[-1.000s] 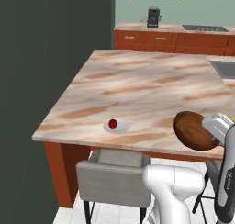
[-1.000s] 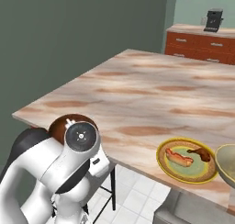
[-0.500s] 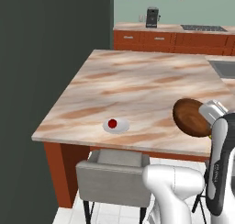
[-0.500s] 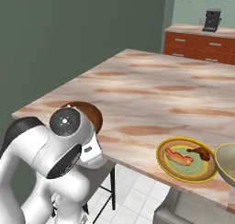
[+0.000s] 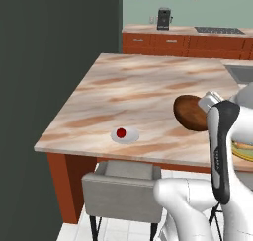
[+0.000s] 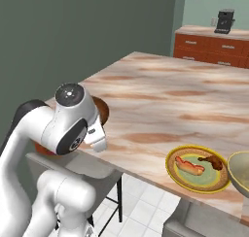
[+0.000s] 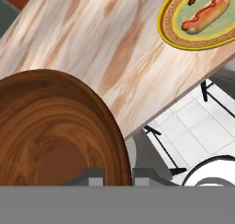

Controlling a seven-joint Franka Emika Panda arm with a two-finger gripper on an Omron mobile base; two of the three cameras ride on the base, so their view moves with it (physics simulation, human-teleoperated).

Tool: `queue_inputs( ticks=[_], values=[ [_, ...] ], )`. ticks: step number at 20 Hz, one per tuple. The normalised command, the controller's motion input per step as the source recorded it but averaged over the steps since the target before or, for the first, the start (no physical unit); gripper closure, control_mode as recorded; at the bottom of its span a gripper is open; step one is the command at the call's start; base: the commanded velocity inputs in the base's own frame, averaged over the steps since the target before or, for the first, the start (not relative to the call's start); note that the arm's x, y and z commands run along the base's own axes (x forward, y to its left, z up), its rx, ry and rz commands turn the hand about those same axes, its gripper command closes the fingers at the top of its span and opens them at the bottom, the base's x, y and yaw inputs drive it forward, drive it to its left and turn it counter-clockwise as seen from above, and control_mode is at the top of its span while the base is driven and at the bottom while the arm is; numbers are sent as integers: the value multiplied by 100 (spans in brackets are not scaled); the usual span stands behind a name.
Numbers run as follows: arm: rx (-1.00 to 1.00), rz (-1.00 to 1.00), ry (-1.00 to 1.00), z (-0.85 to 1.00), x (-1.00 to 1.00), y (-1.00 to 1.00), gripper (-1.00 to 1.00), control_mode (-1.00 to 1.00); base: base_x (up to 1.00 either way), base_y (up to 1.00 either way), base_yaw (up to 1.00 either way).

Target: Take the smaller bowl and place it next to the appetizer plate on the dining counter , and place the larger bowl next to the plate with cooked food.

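- The gripper [image 7: 117, 172] pinches the rim of the smaller bowl [image 5: 190, 112] and holds it tilted above the dining counter [image 5: 148, 87].
- The appetizer plate [image 5: 124, 135] lies near the counter edge (apart from the bowl).
- The plate with cooked food [image 6: 198, 167] sits beside the larger bowl [image 6: 240, 173].

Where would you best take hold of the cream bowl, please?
By its rim, from above: the cream bowl stands upright and open beside the yellow plate, too wide to span, so one finger inside and one outside its thin wall would likely suit.
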Motion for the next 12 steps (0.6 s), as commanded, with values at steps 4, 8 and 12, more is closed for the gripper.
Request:
queue_inputs(
  ticks=[4,8,12],
  values=[
    [-3,13,16,-7,45,28,100,-100,0,0,0],
    [-6,14,2,-23,19,29,100,-100,0,0,0],
    [-5,11,-5,-51,6,13,100,-100,0,0,0]
  ],
)
